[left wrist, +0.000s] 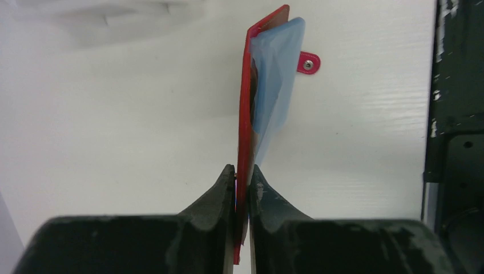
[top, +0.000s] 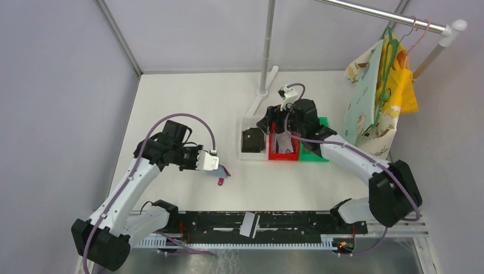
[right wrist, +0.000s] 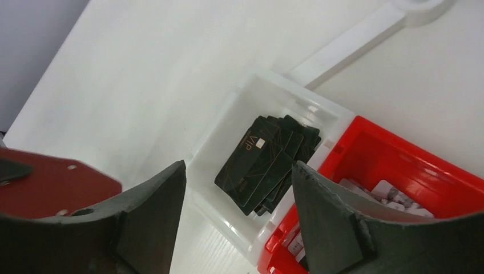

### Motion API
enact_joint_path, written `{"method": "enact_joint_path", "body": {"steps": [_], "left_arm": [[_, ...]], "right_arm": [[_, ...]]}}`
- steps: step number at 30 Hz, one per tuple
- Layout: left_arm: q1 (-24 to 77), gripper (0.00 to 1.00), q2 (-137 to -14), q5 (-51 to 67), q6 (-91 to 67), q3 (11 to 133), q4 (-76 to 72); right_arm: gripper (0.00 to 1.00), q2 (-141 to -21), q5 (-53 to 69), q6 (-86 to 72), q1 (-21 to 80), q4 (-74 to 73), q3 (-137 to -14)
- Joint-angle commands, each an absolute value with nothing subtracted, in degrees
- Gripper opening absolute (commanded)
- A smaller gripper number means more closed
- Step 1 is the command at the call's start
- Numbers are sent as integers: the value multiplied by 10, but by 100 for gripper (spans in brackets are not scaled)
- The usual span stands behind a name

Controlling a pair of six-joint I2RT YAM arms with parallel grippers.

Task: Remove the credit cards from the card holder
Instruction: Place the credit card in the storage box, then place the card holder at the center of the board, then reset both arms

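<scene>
We find the left gripper (left wrist: pixel 242 178) clamped shut on one edge of the small red folding card holder (left wrist: pixel 273 80) with grey-blue pockets, held on edge over the white table (left wrist: pixel 114 125). The right gripper (right wrist: pixel 238 171) stands open and empty above the translucent white plastic bin (right wrist: pixel 225 128), where thin black rectangular credit cards (right wrist: pixel 265 160) lie stacked. A red plastic bin (right wrist: pixel 411 162) adjoins it.

Risks noted:
- The hold is a narrow pinch on one edge, so a tug on a tight card could twist the card holder or pull it free.
- A dark edge shows inside the pocket; we cannot tell whether it is a card.
- A misaimed approach could pinch the pocket flap instead.
</scene>
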State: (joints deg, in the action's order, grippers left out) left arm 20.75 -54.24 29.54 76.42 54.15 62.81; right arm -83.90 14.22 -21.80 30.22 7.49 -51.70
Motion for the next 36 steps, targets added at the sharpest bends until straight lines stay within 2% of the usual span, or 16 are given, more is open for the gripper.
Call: {"method": "enact_joint_path", "body": {"steps": [1,3,9,18,20,22,24,28,31,34,36], "left_arm": [[210,2,-581,179,716,492,465],[210,3,-608,130,714,466,408],[212,6,-704,-38,724,423,212],[216,43,-806,-86,616,459,104],[215,48,-815,-101,594,476,87],[216,53,-810,-76,552,508,133],[216,58,-795,28,497,540,237],[216,56,-768,206,505,557,450],[216,55,-741,231,524,524,498],[214,56,-718,211,515,504,483],[204,64,-708,202,482,507,448]], "right_arm": [[81,-724,97,-200,301,100,-476],[98,-678,67,-180,301,97,-446],[98,-582,-8,-156,273,73,-369],[98,-474,-63,-170,243,72,-256],[98,-463,-76,-168,239,67,-245],[98,-457,-92,-165,234,52,-242],[98,-448,-119,-163,230,34,-240],[98,-412,-157,-162,222,32,-213],[98,-398,-163,-165,215,25,-209],[98,-390,-164,-165,209,13,-216],[98,-378,-177,-161,205,13,-214]]}}
